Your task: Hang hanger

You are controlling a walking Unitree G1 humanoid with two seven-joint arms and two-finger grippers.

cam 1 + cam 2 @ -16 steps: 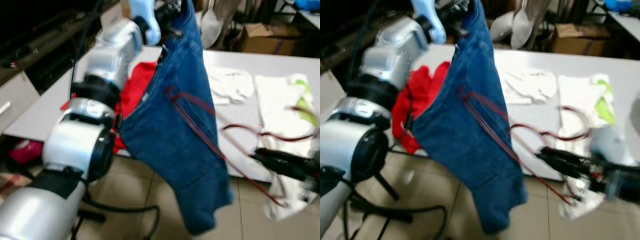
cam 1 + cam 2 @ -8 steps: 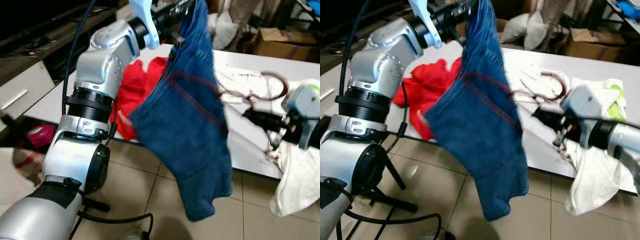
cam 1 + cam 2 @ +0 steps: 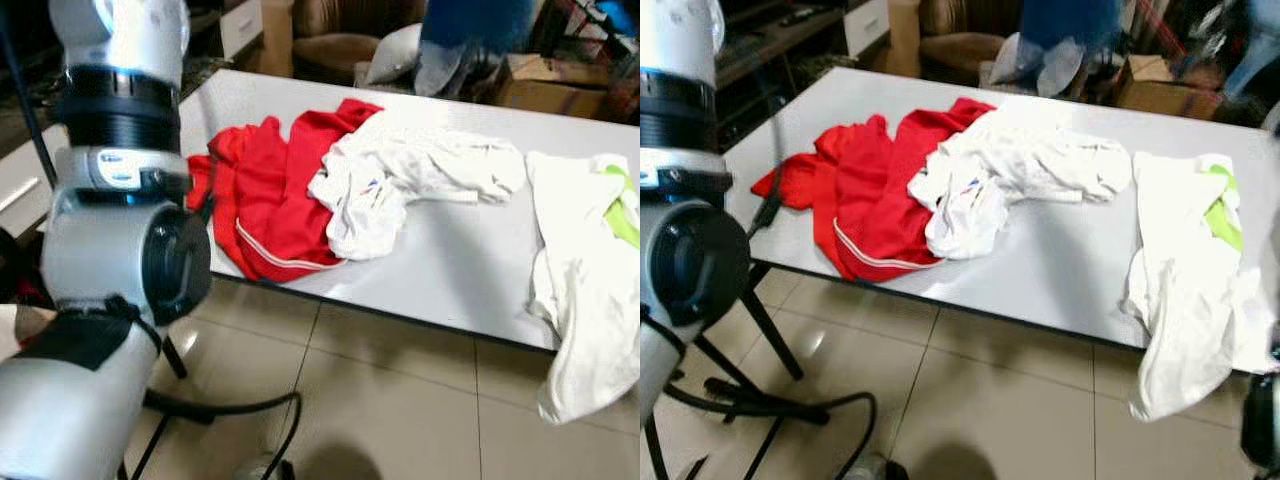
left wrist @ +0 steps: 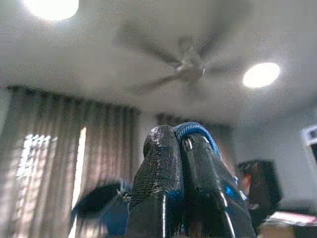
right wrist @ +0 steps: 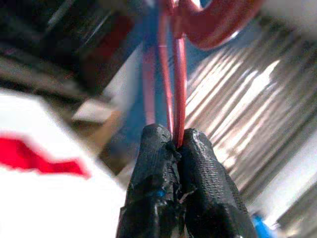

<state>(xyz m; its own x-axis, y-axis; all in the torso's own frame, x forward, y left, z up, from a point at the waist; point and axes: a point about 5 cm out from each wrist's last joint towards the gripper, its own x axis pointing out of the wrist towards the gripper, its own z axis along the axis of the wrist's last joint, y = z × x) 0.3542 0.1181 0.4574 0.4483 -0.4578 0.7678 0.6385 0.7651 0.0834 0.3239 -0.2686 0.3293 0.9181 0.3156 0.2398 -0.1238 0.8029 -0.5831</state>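
Above the white table (image 3: 470,270), left jaws grip blue denim (image 4: 194,130), right jaws pinch red hanger (image 5: 176,74)

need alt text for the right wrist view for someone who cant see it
The right pincer is shut on the thin red wire of a hanger, whose hook curves off the top of the picture. Behind it, out of focus, are pale striped curtains, blue fabric and a white surface with a red patch.
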